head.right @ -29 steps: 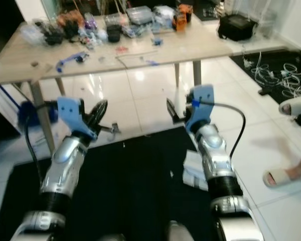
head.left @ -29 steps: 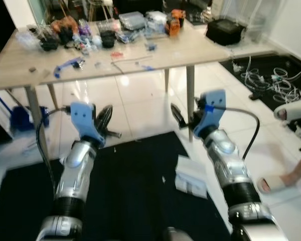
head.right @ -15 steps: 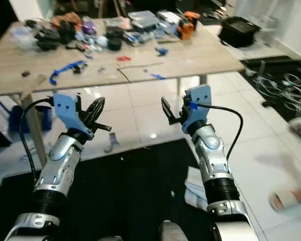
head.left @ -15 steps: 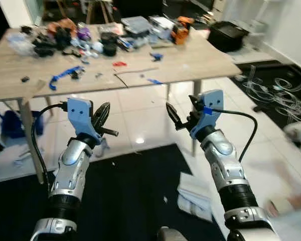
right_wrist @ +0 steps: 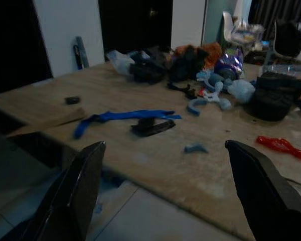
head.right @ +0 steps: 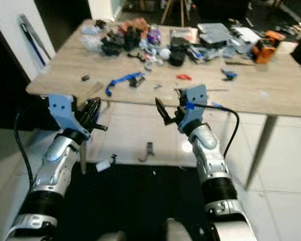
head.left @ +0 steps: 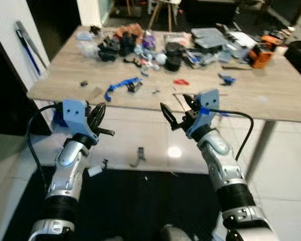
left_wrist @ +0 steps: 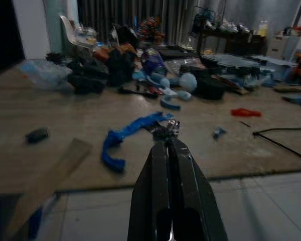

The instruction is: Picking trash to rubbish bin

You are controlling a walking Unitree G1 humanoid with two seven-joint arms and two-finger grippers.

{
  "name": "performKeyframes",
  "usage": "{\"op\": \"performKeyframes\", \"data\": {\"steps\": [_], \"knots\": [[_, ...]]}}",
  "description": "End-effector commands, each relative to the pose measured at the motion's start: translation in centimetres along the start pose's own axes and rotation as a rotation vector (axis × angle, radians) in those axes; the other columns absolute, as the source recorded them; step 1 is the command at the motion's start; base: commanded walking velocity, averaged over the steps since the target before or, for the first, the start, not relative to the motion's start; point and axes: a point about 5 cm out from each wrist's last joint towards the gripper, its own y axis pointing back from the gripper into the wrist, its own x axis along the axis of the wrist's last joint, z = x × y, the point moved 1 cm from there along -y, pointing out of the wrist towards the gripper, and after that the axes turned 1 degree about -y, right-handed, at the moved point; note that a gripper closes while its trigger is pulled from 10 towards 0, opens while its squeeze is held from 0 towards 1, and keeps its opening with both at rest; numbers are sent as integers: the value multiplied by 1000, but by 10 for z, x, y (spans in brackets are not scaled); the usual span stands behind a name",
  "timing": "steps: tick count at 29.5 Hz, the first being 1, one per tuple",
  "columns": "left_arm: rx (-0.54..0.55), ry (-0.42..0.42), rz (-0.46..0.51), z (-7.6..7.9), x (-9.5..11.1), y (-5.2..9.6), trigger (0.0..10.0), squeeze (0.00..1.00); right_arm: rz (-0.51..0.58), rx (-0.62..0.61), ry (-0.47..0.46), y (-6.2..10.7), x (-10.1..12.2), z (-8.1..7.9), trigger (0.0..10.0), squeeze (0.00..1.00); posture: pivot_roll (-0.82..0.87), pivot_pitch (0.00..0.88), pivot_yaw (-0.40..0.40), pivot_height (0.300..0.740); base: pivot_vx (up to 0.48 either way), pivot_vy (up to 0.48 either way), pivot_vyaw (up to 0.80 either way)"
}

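My left gripper (head.left: 98, 113) is raised in front of the wooden table (head.left: 271, 100), its fingers shut with nothing between them; in the left wrist view its tips (left_wrist: 166, 142) point at a blue plastic strip (left_wrist: 128, 134) on the tabletop. My right gripper (head.left: 176, 107) is held up at the table's near edge, open and empty (right_wrist: 164, 146). Loose bits lie on the table: the blue strip (head.left: 121, 86), a red scrap (head.left: 180, 82), a dark pile of clutter (head.left: 140, 47). A small white scrap (head.left: 95, 170) lies on the tiles under the table.
A black mat (head.left: 140, 201) covers the floor at my feet. A dark bent piece (head.left: 137, 156) lies on the tiles beyond it. A table leg (head.left: 261, 145) stands at the right. A white wall (head.left: 10, 45) and a dark doorway are at the left. An orange tool (head.left: 261, 54) sits far right.
The camera has swung left and nearer the table, so the white paper on the floor and the person's feet have left the picture. Both arms keep their raised pose.
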Motion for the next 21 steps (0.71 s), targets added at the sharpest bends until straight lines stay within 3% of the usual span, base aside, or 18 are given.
{"op": "performKeyframes", "data": {"steps": [1, 11, 21], "knots": [[-16, 2, -5, 3, -1, -1, 10000, 0, 7, -22, 8, 1, 3, 5, 10000, 0, -3, 0, -10, 740, 480, 0, 0], [-18, 3, -5, 3, -1, -1, 10000, 0, -8, -50, -22, 0, 1, 8, 10000, 0, -3, 0, -13, 740, 480, 0, 0], [-21, 3, -7, 4, -2, 0, 10000, 0, -15, -55, -23, 0, 0, 9, 10000, 0, -4, 0, -13, 740, 480, 0, -793]]}}
